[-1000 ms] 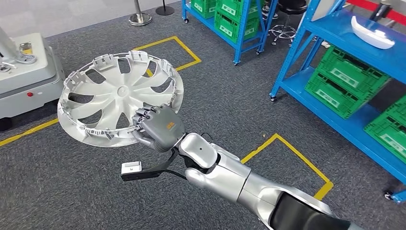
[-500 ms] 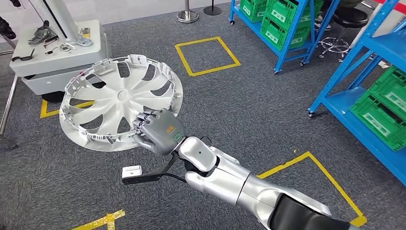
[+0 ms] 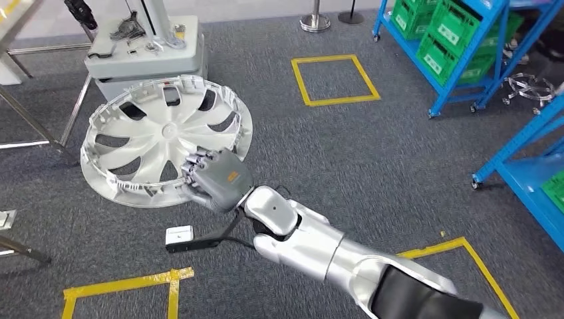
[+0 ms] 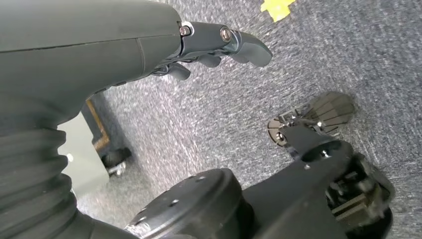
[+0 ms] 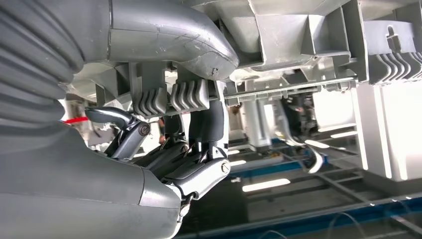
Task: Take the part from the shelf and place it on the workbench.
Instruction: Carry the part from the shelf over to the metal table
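While the part, a silver wheel cover (image 3: 166, 141), is carried in mid-air over the grey carpet, the task stands at the transport step: off the shelf, not yet set down. Left hand (image 4: 149, 50) hangs low over the carpet, fingers (image 4: 249, 47) loosely curled with nothing in them. Left of the cover, slanted metal legs (image 3: 40, 119) of some frame reach the floor; whether they belong to the table cannot be told. Behind the cover stands a grey wheeled unit (image 3: 147, 53) with tools on top, close to the cover's far rim. Right hand (image 3: 216, 178) grips the near rim, fingers (image 5: 199, 124) clamped through the ribbed edge. Judged next move: keep the cover level, find the table surface, lower it there. Possible obstacles: the grey unit and the legs. Further right, yellow floor tape (image 3: 336, 80) and blue racks with green crates (image 3: 452, 40).
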Action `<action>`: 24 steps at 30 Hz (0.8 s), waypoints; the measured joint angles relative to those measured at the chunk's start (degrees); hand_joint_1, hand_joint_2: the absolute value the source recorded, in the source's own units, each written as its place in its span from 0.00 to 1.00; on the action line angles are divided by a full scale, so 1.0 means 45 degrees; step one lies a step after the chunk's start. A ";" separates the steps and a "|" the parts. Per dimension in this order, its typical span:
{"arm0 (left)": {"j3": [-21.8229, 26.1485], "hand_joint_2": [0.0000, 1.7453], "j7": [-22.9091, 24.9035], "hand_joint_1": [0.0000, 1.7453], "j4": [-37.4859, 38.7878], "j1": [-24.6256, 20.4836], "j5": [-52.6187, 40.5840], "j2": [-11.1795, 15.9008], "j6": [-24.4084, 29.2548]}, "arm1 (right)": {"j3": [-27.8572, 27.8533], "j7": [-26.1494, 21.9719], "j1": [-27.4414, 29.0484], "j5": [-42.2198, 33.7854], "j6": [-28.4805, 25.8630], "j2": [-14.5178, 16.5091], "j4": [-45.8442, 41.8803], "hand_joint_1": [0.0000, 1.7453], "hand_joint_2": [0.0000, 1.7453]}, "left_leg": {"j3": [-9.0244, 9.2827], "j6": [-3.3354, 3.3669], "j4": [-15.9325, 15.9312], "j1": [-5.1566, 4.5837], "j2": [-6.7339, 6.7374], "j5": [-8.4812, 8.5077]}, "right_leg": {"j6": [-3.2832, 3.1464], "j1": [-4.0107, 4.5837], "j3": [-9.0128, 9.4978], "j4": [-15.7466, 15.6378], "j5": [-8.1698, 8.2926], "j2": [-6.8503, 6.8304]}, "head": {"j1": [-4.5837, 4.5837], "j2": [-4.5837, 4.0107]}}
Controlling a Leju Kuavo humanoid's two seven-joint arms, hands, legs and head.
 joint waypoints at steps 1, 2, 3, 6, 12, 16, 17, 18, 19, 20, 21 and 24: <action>0.0000 1.00 -0.0001 0.00 0.0000 0.0018 0.0011 0.0003 0.0001 | 0.0022 -0.0006 -0.0024 -0.0019 -0.0010 0.0028 0.0013 1.00 1.00 | -0.0026 0.0092 -0.0002 0.0000 -0.0165 0.0026 | 0.0051 -0.0007 0.0015 -0.0006 -0.0016 -0.0116 | 0.0016 0.0000; 0.0000 1.00 -0.0007 0.00 0.0000 0.0041 0.0030 0.0006 0.0001 | 0.0040 -0.0016 -0.0048 -0.0044 -0.0013 0.0061 0.0021 1.00 1.00 | -0.0044 0.0167 -0.0018 0.0014 -0.0313 0.0060 | 0.0125 -0.0048 0.0015 0.0059 -0.0081 -0.0010 | 0.0018 0.0000; 0.0000 1.00 -0.0016 0.00 -0.0001 0.0055 0.0057 0.0015 0.0002 | 0.0056 -0.0027 -0.0075 -0.0067 -0.0018 0.0093 0.0029 1.00 1.00 | -0.0058 0.0247 -0.0035 0.0037 -0.0461 0.0094 | 0.0205 -0.0098 -0.0059 0.0272 -0.0248 0.0288 | 0.0023 0.0000; 0.0000 1.00 -0.0079 0.00 -0.0015 0.0022 0.0127 0.0041 0.0005 | 0.0103 -0.0054 -0.0116 -0.0141 -0.0034 0.0126 0.0092 1.00 1.00 | -0.0121 0.0430 -0.0055 0.0092 -0.0931 0.0173 | 0.0365 -0.0210 -0.1002 0.2376 -0.1360 0.1453 | 0.0044 0.0000; 0.0000 1.00 -0.0154 0.00 -0.0018 0.0088 0.0209 0.0044 0.0005 | 0.0251 -0.0063 -0.0122 -0.0233 -0.0022 0.0118 0.0236 1.00 1.00 | -0.0192 0.0338 -0.0012 0.0106 -0.2113 0.0268 | 0.0221 -0.0262 -0.0467 0.1161 -0.0288 0.2296 | 0.0040 0.0000; 0.0000 1.00 -0.0165 0.00 -0.0019 0.0120 0.0215 0.0068 0.0005 | 0.0278 -0.0064 -0.0157 -0.0239 -0.0028 0.0154 0.0249 1.00 1.00 | -0.0404 -0.0022 -0.0112 0.0185 -0.2733 0.0452 | 0.0123 -0.0248 -0.0037 0.0035 0.0059 0.2645 | 0.0050 0.0000; 0.0000 1.00 -0.0168 0.00 -0.0016 0.0153 0.0215 0.0073 0.0005 | 0.0283 -0.0060 -0.0160 -0.0242 -0.0022 0.0191 0.0254 1.00 1.00 | -0.0455 -0.0098 -0.0126 0.0196 -0.2699 0.0465 | 0.0044 -0.0253 -0.0012 -0.0043 0.0112 0.2473 | 0.0043 0.0000; 0.0000 1.00 -0.0165 0.00 -0.0015 0.0180 0.0214 0.0080 0.0004 | 0.0285 -0.0060 -0.0168 -0.0249 -0.0015 0.0237 0.0258 1.00 1.00 | -0.0544 -0.0155 -0.0017 0.0172 -0.2443 0.0381 | -0.0051 -0.0270 0.0026 -0.0140 0.0172 0.2291 | 0.0014 0.0000; 0.0000 1.00 -0.0164 0.00 -0.0013 0.0184 0.0214 0.0088 0.0002 | 0.0288 -0.0060 -0.0183 -0.0255 -0.0009 0.0273 0.0266 1.00 1.00 | -0.0723 -0.0196 0.0317 0.0135 -0.2046 0.0163 | -0.0130 -0.0294 0.0065 -0.0236 0.0228 0.2094 | -0.0019 0.0000; 0.0000 1.00 -0.0163 0.00 -0.0012 0.0170 0.0214 0.0086 0.0001 | 0.0288 -0.0062 -0.0200 -0.0261 -0.0003 0.0293 0.0278 1.00 1.00 | -0.0993 -0.0218 0.0932 0.0109 -0.1546 -0.0192 | -0.0183 -0.0280 0.0089 -0.0290 0.0258 0.1893 | -0.0050 0.0000; 0.0000 1.00 -0.0161 0.00 -0.0013 0.0151 0.0212 0.0091 0.0000 | 0.0289 -0.0067 -0.0215 -0.0266 0.0001 0.0299 0.0294 1.00 1.00 | -0.1355 -0.0253 0.1755 0.0093 -0.1175 -0.0607 | -0.0221 -0.0259 0.0097 -0.0305 0.0258 0.1690 | -0.0075 0.0000; 0.0000 1.00 -0.0157 0.00 -0.0013 0.0150 0.0213 0.0106 0.0000 | 0.0318 -0.0075 -0.0225 -0.0268 0.0042 0.0293 0.0351 1.00 1.00 | -0.1954 -0.0344 0.3243 0.0115 -0.0853 -0.1042 | -0.0250 -0.0238 0.0100 -0.0277 0.0199 0.1083 | -0.0080 0.0000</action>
